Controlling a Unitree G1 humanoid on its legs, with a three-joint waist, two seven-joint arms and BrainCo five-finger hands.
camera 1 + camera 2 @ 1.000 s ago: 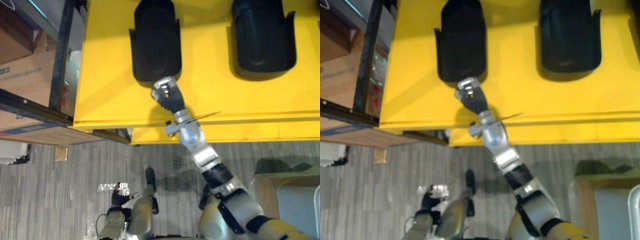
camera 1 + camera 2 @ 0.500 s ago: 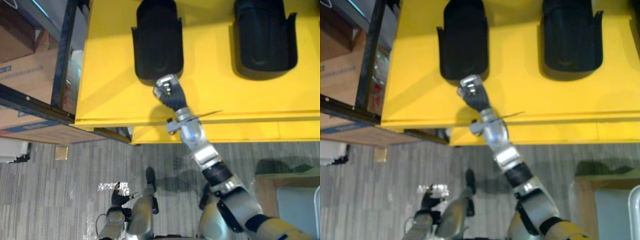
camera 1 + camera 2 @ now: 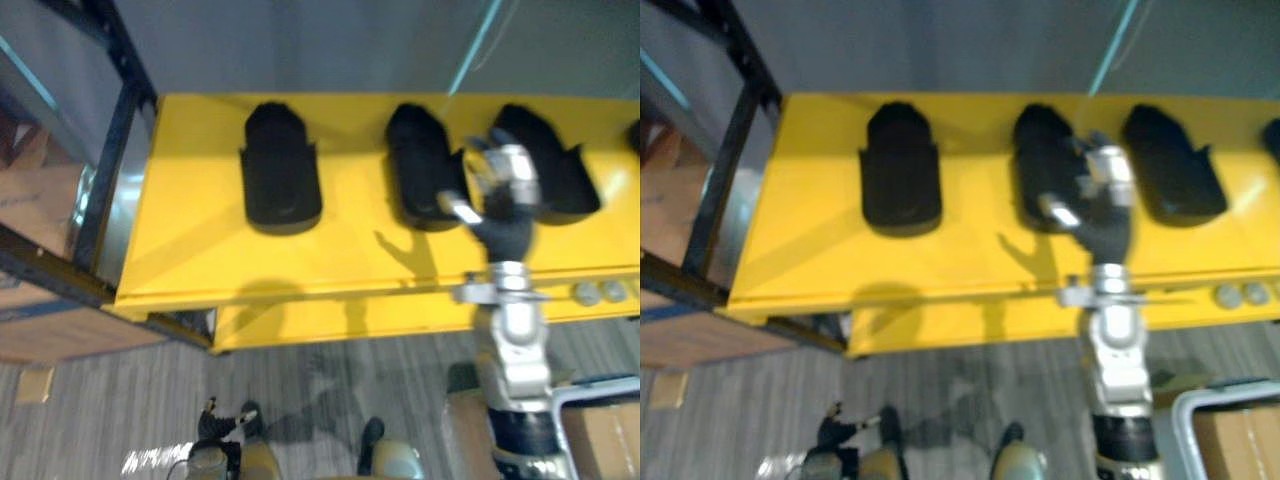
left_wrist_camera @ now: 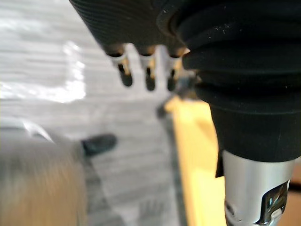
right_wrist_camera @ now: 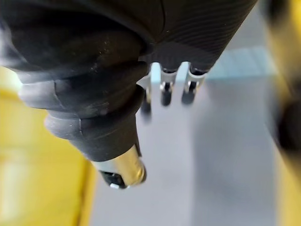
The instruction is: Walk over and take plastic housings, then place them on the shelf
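The right hand is up off the deck now, fingers loosely spread, thumb out, nothing in it. A second ago it sat at the near end of the left housing. The view has swung right too, and the hand hovers between the middle housing and the right housing. All three lie in a row on the yellow shelf, so that left one reads as placed. They're matte black plastic shells with rounded near ends and flared side tabs, on smooth glossy yellow. The left hand hangs relaxed, fingers straight, over the grey floor.
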